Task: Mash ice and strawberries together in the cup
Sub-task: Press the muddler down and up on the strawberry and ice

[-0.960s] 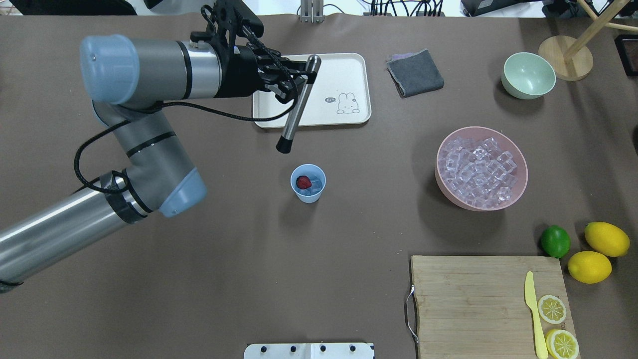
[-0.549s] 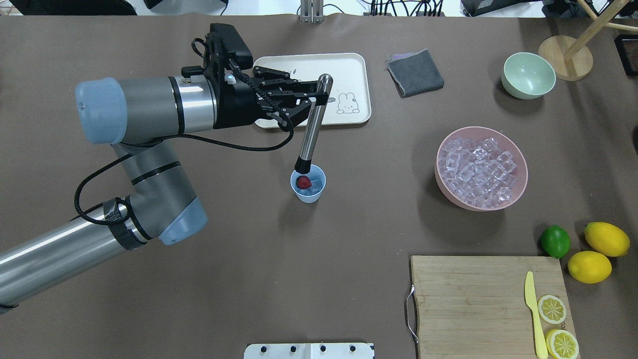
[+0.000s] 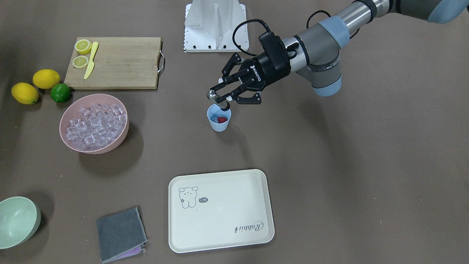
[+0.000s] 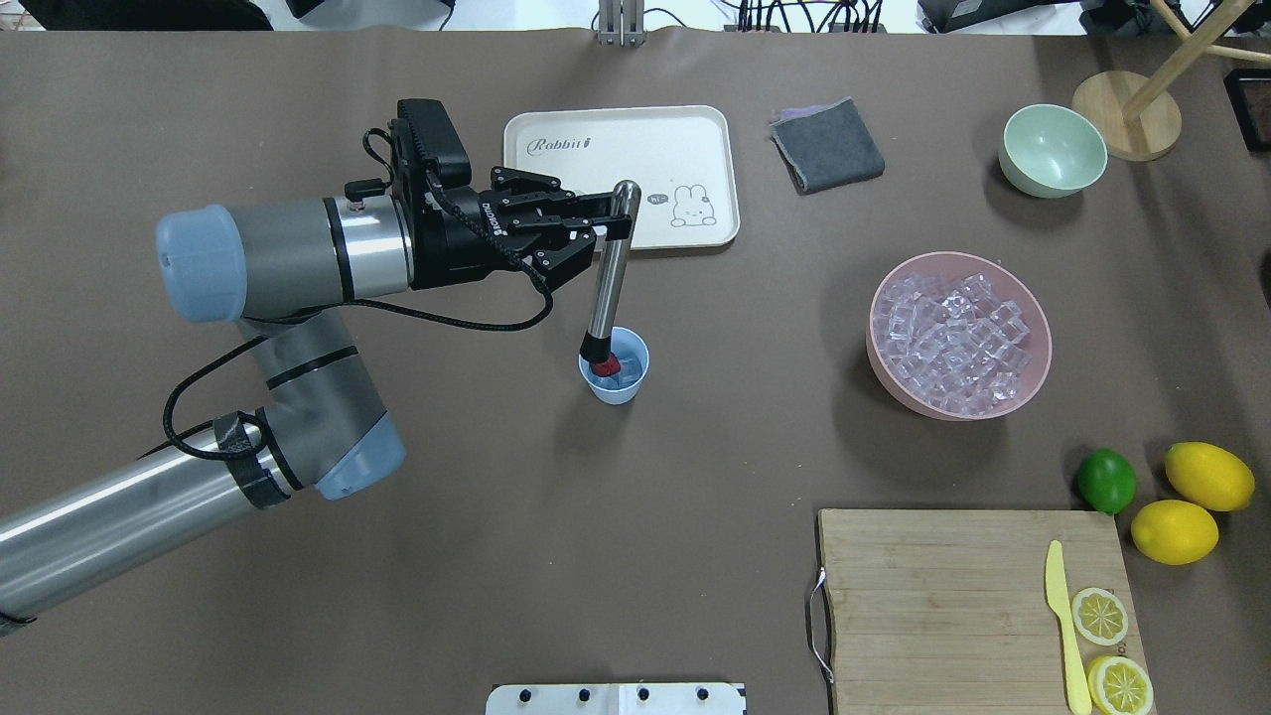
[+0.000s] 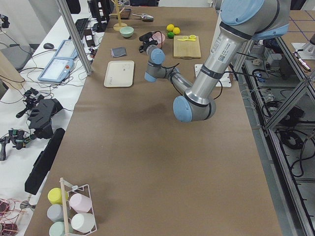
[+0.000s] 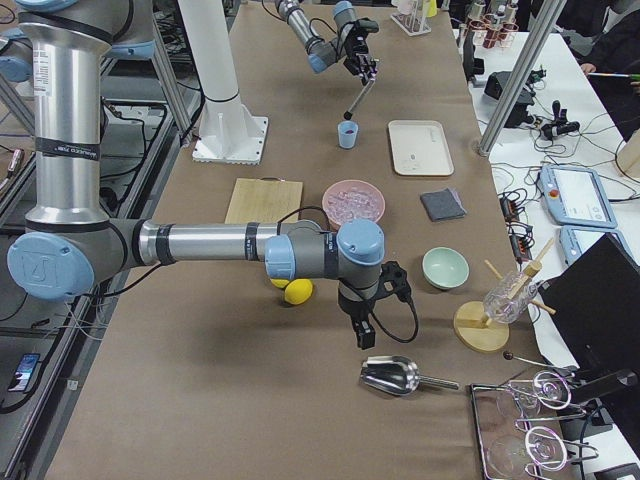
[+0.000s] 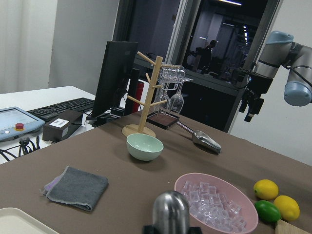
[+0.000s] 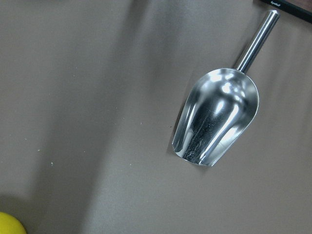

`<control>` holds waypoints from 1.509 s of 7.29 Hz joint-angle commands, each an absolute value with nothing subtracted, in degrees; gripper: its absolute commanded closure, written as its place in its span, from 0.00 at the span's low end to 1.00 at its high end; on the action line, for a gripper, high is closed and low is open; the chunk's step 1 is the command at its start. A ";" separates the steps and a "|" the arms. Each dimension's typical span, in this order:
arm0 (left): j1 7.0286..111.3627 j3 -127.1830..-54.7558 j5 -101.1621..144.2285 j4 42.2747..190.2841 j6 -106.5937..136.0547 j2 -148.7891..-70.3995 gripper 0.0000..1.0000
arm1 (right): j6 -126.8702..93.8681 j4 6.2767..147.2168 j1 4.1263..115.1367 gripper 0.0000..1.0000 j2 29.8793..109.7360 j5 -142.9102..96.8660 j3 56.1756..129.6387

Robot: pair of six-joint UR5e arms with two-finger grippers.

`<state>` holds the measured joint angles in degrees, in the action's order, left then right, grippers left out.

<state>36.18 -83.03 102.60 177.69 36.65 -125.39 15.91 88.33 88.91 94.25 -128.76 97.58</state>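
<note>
A small light-blue cup [image 4: 622, 390] is seen standing upright near the middle of a brown surface [image 4: 635, 516]. A dark red strawberry [image 3: 221, 119] is shown inside it. Pale, glassy shapes beside the berry may be ice cubes, though this cannot be told for sure.

A metal muddler [image 4: 608, 273] with a black tip is held over the cup by the left gripper [image 4: 608, 222], whose fingers are closed on the rod near its rounded top. The rod's long axis is set steeply, though not quite upright, with its top leaning away from the cup. The black tip is placed at the cup's mouth, on the side towards the gripper, right above the berry. Whether the berry is being touched cannot be made out. The cup therefore lies straight below the tool, so a downward push along the rod is judged to be the move called for.

The main heap of ice [image 4: 955, 343] is kept in a pink bowl [image 4: 918, 405], well apart from the cup on the robot's right.

The right gripper [image 6: 363, 328] is seen far off at that end of the surface, near a metal scoop [image 8: 217, 117]. It is fully open. The left arm is by far the nearer to the cup.
</note>
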 commanded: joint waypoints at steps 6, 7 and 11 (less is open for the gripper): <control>33.58 -79.81 99.05 180.44 36.65 -125.95 1.00 | 16.00 88.33 89.56 0.01 94.39 -128.85 98.35; 33.57 -79.02 98.70 180.44 36.65 -126.38 1.00 | 16.00 88.33 89.47 0.01 94.39 -128.76 98.18; 33.57 -78.49 98.26 180.53 36.74 -127.70 1.00 | 16.00 88.33 89.47 0.01 94.66 -128.85 98.17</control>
<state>33.50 -78.53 98.41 180.52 36.67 -127.18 15.99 88.33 89.48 94.62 -128.84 98.13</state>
